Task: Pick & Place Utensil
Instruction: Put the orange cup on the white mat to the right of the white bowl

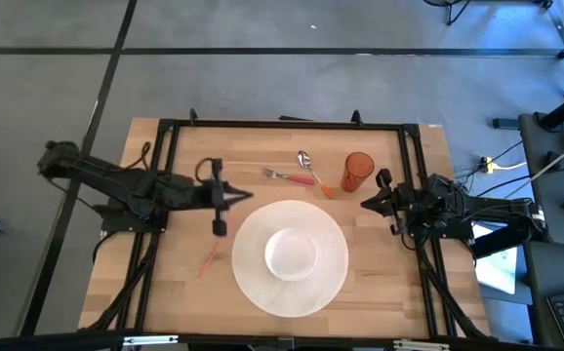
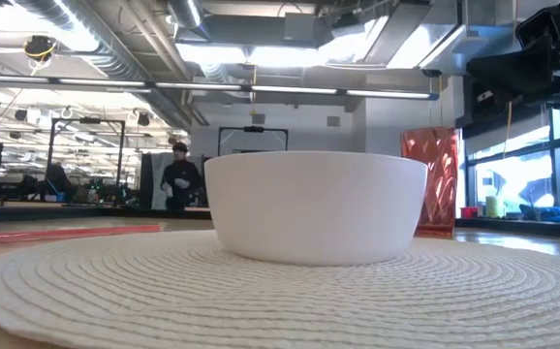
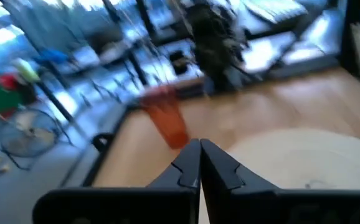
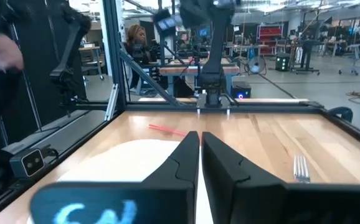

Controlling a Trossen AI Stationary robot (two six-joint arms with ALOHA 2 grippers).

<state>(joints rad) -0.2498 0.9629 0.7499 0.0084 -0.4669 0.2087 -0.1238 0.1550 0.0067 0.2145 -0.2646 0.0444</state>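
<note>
Progress: none placed | fork (image 1: 288, 176), spoon (image 1: 305, 160) on table (image 1: 389, 283) at 12 o'clock of empty bowl (image 1: 291, 253) | left end effector (image 1: 235, 198), right end effector (image 1: 366, 204): fingers closed together, holding nothing.

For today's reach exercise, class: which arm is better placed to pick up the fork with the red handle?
Probably the left: its hand sits close to the fork, with bare table between. The right hand is farther off, and the orange cup stands near its path.

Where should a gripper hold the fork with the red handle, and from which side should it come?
Probably the red handle of the fork, taken from straight above with the fingers across it. The fork lies flat on the table, its handle pointing toward the cup, and the spoon lies close by, so a sideways approach looks crowded.
</note>
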